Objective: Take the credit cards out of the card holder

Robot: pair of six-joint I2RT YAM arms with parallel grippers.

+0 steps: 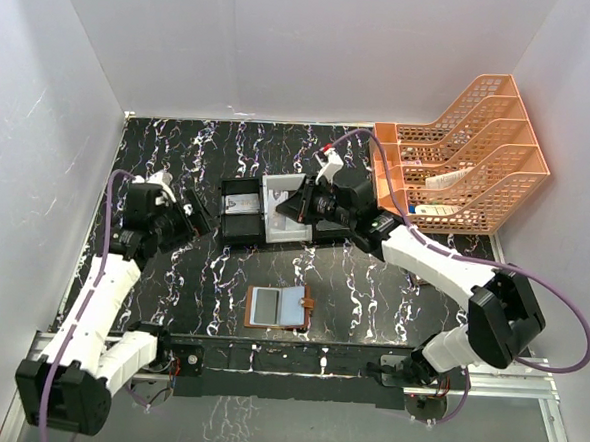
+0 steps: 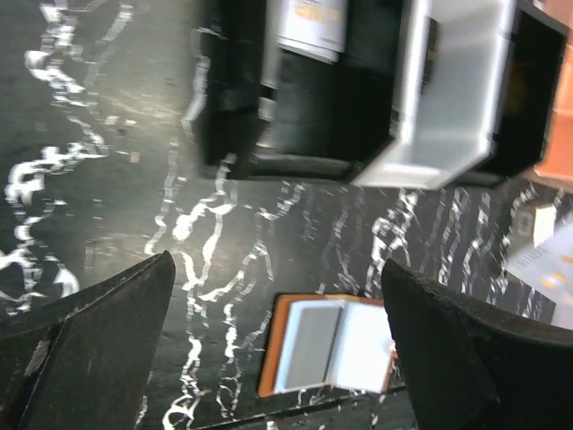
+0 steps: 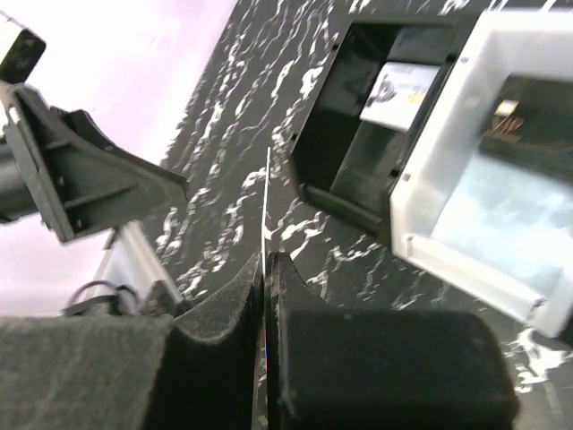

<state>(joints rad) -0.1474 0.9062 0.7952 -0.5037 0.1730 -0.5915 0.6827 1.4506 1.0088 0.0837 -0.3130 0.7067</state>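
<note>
Brown card holder (image 1: 282,308) open flat, long axis L-R, clasp R.

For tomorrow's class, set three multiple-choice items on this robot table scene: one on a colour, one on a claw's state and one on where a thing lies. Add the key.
1. What colour is the mesh plastic file rack at the back right?
A orange; B green; C blue.
2. How does the left claw stand?
A shut tight; B wide open and empty; C shut on a pen.
3. Where does the spread brown leather card holder lie?
A in the rack; B flat on the black marbled table, near the arm bases; C in the left claw.

Key:
1 A, its mesh walls show orange.
2 B, in the left wrist view its jaws stand far apart with nothing between them.
3 B, the top view shows it lying open on the table in front of the arms.
</note>
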